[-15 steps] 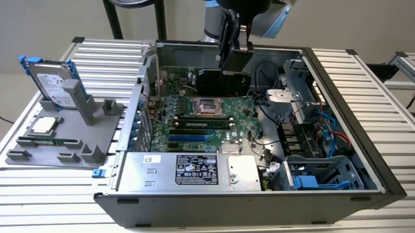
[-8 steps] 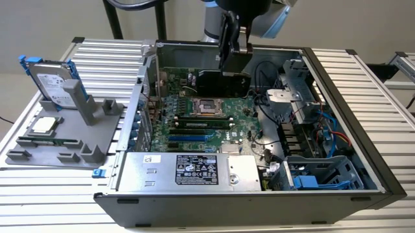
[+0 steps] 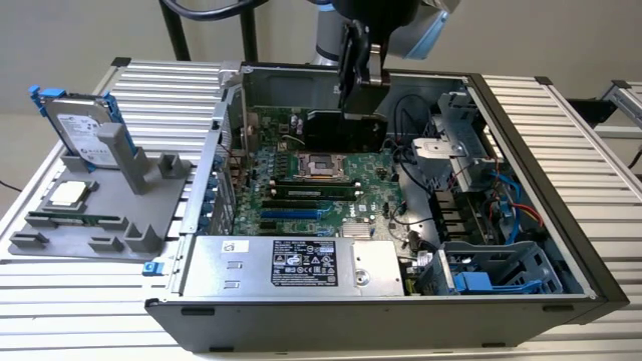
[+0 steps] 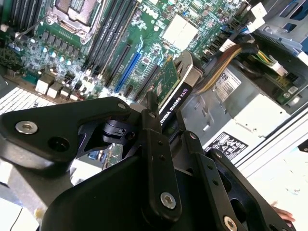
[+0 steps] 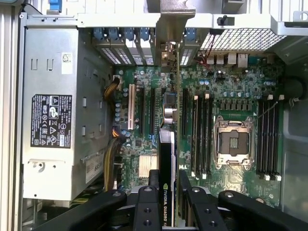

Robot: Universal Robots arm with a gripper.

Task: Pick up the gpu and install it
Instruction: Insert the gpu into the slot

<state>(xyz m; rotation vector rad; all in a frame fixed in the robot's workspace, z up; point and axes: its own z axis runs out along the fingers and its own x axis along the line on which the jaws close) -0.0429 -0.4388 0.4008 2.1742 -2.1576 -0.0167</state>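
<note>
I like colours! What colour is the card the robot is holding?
The gpu is green on one face with a black edge, clearest in the second wrist view.

— How is the gpu [image 5: 168, 159] looking?
— It is standing on edge in both wrist views; black face and green board are showing [image 4: 169, 86]; its silver bracket is pointing away.

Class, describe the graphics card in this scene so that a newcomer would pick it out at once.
Start at the open computer case on the slatted table, then look above the green motherboard inside it. The gpu hangs there edge-on, clamped in the arm's end effector. Unlike the memory sticks seated by the processor socket, it is a black-faced card with a silver end bracket, held clear of the slots.
</note>
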